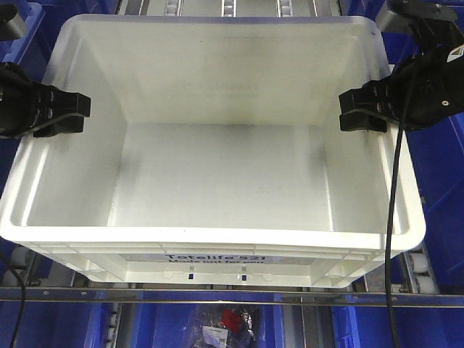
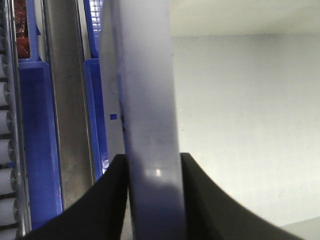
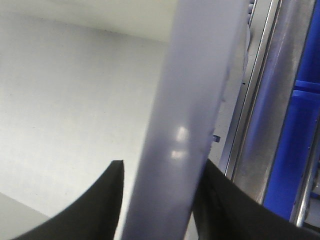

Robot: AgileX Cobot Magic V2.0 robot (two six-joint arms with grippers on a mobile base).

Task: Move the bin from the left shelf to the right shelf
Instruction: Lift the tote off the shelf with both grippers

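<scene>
The front-facing view looks down into the white bin (image 1: 217, 235), which fills most of the frame and sits on a metal shelf bar (image 1: 217, 296) with blue bins (image 1: 442, 181) on both sides and below it; only here can the black "Totelife 521" print (image 1: 216, 258) on its front wall be read. The left gripper (image 1: 69, 112) sits on the bin's left rim and the right gripper (image 1: 362, 109) on its right rim, a black cable (image 1: 394, 217) hanging from the right arm across the rim. This view does not show how tightly they are closed. The left wrist view does: two black fingers (image 2: 107, 200) press against either face of the rim, so the left gripper is clamped on it, and rollers (image 2: 6, 150) and a steel rail (image 2: 67, 100) show just outside the bin. The right wrist view shows the same clamp from the other side, a black finger (image 3: 100, 210) on each face of the rim, with the bin's bare inner wall on one side and a second steel rail (image 3: 270, 100) on the other.
</scene>
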